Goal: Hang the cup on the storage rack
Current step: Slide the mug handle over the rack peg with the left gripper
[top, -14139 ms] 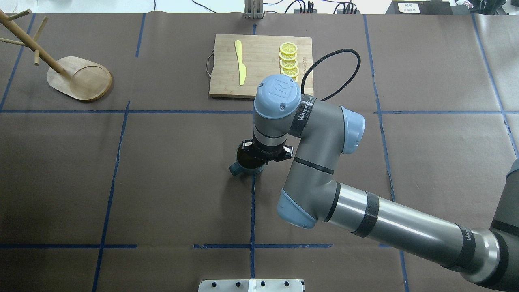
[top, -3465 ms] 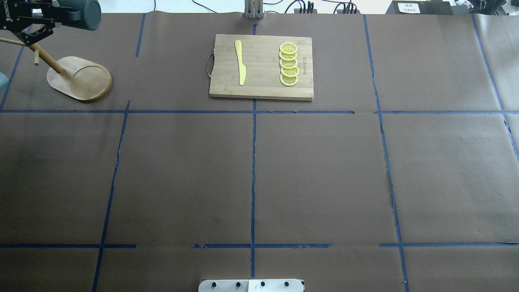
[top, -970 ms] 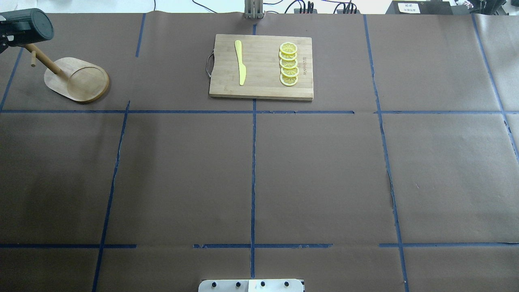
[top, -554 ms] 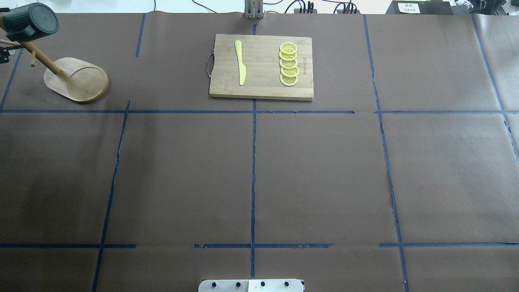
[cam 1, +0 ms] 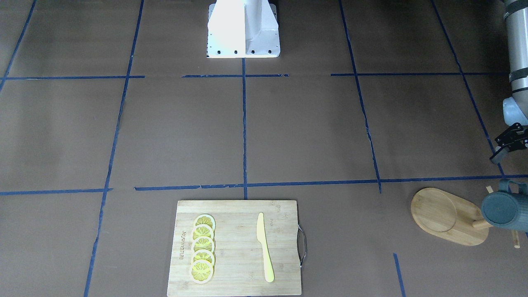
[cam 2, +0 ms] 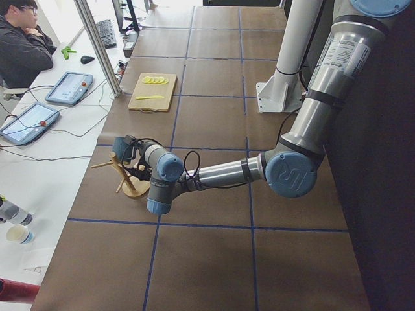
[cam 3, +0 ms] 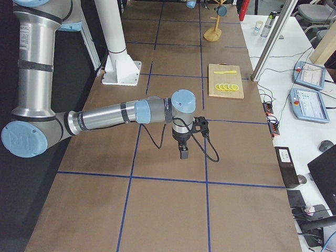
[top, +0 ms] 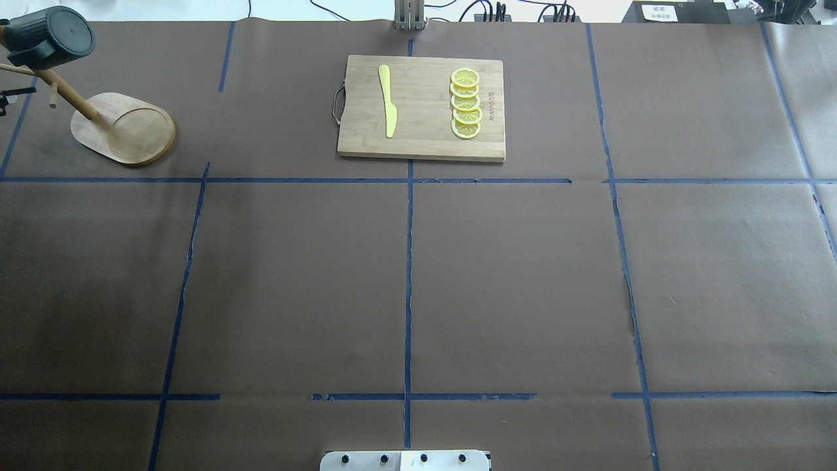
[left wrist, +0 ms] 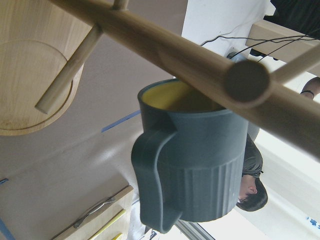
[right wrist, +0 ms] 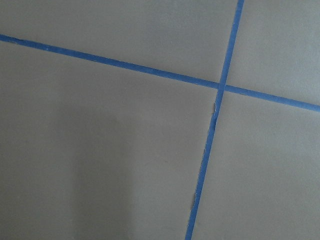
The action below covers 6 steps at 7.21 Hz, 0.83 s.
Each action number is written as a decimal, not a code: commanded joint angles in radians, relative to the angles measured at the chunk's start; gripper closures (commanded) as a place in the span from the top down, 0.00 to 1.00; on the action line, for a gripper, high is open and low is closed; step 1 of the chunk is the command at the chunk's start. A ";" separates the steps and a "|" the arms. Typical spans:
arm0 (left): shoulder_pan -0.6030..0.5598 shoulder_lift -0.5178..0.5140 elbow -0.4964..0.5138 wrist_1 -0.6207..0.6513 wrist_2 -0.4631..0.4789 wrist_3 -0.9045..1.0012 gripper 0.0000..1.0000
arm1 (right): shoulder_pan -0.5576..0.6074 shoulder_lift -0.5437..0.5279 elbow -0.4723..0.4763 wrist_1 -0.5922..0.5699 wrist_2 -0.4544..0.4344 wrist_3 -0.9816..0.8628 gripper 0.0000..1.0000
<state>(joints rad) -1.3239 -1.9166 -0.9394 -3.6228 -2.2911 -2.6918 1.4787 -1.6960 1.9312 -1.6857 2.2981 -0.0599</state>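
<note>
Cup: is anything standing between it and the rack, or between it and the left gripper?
Nothing visible stands in the way. The cup hangs at the storage rack, its mouth by the post. The left gripper is apart from it, with an open gap between them.

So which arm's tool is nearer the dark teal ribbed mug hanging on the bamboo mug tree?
Left. The left tool sits just beside the dark teal ribbed mug, toward the robot's base and apart from it. The right tool hangs over the brown-papered table near its opposite end.
</note>
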 commanded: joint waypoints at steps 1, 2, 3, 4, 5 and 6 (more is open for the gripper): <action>-0.015 0.028 -0.007 -0.011 -0.152 0.297 1.00 | 0.000 -0.004 -0.001 0.000 0.001 0.000 1.00; -0.038 0.050 -0.068 -0.002 -0.209 0.340 1.00 | 0.000 -0.005 -0.003 0.000 0.003 0.002 1.00; -0.085 0.056 -0.123 0.003 -0.275 0.343 1.00 | 0.000 -0.005 -0.004 0.000 0.004 0.002 1.00; -0.144 0.057 -0.145 0.004 -0.357 0.460 1.00 | 0.000 -0.005 -0.006 0.000 0.004 0.002 1.00; -0.147 0.059 -0.144 0.024 -0.411 0.622 1.00 | 0.000 -0.005 -0.008 0.000 0.004 0.002 1.00; -0.150 0.079 -0.142 0.036 -0.416 0.752 1.00 | 0.000 -0.005 -0.009 -0.002 0.006 0.003 1.00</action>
<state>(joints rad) -1.4619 -1.8542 -1.0779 -3.6028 -2.6730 -2.1059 1.4788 -1.7011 1.9241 -1.6862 2.3028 -0.0579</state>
